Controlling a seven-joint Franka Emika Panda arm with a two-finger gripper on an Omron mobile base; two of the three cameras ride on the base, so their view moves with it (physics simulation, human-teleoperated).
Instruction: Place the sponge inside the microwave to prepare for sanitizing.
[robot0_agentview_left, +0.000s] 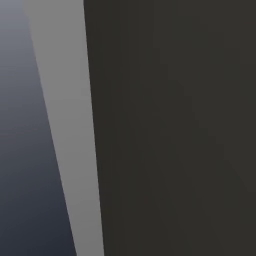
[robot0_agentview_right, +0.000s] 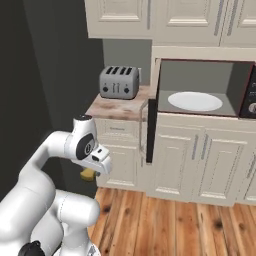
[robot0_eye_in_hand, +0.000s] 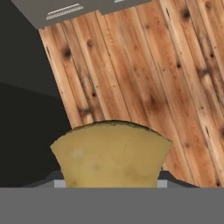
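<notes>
My gripper (robot0_agentview_right: 90, 171) hangs low in front of the lower cabinets, pointing down at the floor, shut on the sponge (robot0_agentview_right: 88, 174). In the hand view the yellow sponge (robot0_eye_in_hand: 111, 155) sits between the fingertips and hides most of them. The microwave (robot0_agentview_right: 202, 87) stands up and to the right, set into the cabinetry. Its black door (robot0_agentview_right: 151, 131) is swung open toward me. The grey cavity holds a white round plate (robot0_agentview_right: 195, 101), and the black button panel (robot0_agentview_right: 251, 97) shows at the right edge. The gripper is well below and left of the cavity.
A silver four-slot toaster (robot0_agentview_right: 119, 82) stands on the counter (robot0_agentview_right: 117, 109) left of the microwave. Cream cabinets (robot0_agentview_right: 200, 162) run below, over a wooden floor (robot0_eye_in_hand: 144, 74). A tall dark panel (robot0_agentview_left: 175, 130) rises close on the left.
</notes>
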